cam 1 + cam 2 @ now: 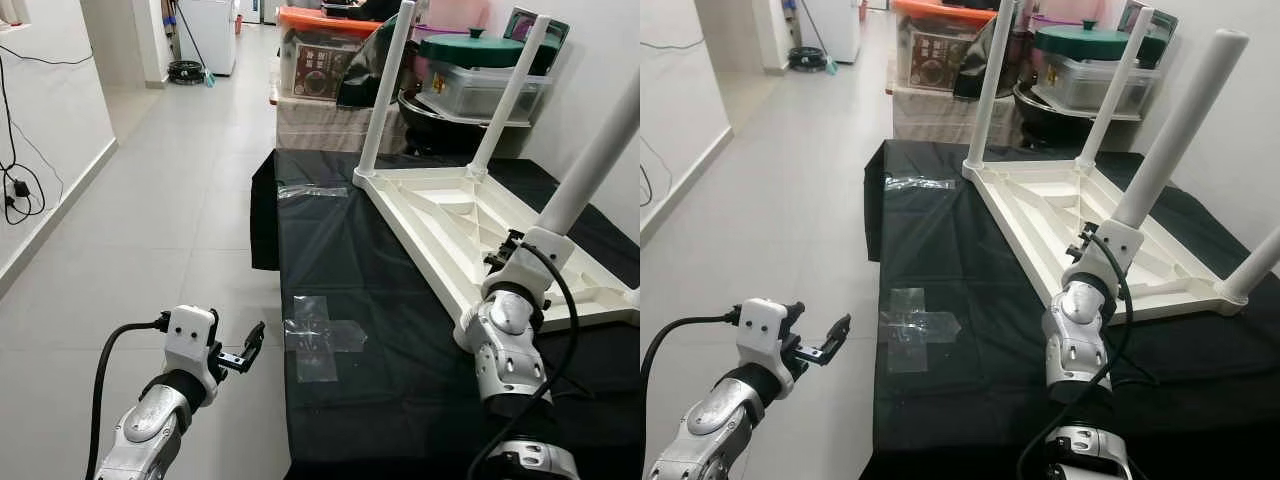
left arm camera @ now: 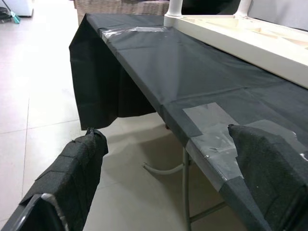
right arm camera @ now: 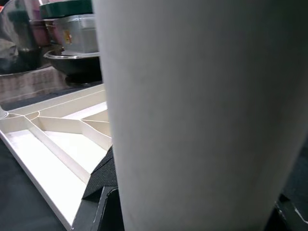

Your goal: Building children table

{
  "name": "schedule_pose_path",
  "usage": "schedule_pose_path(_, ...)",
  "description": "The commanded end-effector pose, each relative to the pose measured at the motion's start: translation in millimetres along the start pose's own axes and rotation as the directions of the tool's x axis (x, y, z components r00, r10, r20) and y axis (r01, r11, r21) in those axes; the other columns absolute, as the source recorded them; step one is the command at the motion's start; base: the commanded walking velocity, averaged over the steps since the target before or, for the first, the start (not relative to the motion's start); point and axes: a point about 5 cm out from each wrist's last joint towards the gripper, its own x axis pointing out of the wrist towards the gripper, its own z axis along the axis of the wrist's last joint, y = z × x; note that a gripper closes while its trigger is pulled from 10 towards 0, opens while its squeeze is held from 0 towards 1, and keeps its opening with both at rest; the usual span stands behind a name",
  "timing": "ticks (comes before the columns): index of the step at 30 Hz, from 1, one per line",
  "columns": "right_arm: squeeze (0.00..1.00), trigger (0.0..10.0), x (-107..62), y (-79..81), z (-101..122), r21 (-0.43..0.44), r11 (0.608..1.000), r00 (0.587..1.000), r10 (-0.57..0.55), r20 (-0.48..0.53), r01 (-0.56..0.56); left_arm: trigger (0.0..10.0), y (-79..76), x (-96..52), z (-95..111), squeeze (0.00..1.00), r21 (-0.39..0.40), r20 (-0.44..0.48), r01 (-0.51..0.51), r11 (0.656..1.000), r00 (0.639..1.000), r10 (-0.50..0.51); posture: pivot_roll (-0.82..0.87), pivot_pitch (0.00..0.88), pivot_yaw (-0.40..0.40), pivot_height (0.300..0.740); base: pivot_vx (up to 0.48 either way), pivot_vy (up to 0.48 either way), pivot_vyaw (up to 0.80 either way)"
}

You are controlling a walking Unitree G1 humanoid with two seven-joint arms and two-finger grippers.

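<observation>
Black cloth covered the desk [image 1: 400,330], where the white children's table [image 1: 470,225] lay upside down at centre right of the frame, legs pointing up. The right gripper [image 1: 1110,240] sat at the base of the near leg [image 1: 1180,125], jaws apparently clasping it. The left gripper [image 1: 243,352], lower left, hung off the desk's edge, jaws wide and empty.

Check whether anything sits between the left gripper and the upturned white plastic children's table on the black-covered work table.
No object does. The left gripper is open off the work table's edge; bare black cloth and clear tape patches lie before the upturned white plastic table. The right gripper is at a white table leg.
</observation>
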Motion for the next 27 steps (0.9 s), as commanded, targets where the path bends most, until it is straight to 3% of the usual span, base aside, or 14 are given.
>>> schedule_pose_path(1, 0.00, 10.0, -11.5, -8.6, -52.2, -0.033, 0.999, 0.972, -0.014, -0.234, 0.006, 10.0, -0.8, 0.9, -2.6, 0.00, 0.017, -0.010, 0.006, 1.000, 1.000, -0.006, 0.09, 0.000, -0.055, 0.740, 0.000, 0.000, 0.00)
schedule_pose_path(27, 0.00, 10.0, -7.6, -0.5, -35.8, -0.025, 0.998, 0.976, 0.056, -0.210, -0.063, 10.0, -1.5, 2.7, -2.6, 0.00, 0.017, -0.008, 0.010, 1.000, 1.000, -0.010, 0.08, 0.000, -0.056, 0.740, 0.000, 0.000, 0.00)
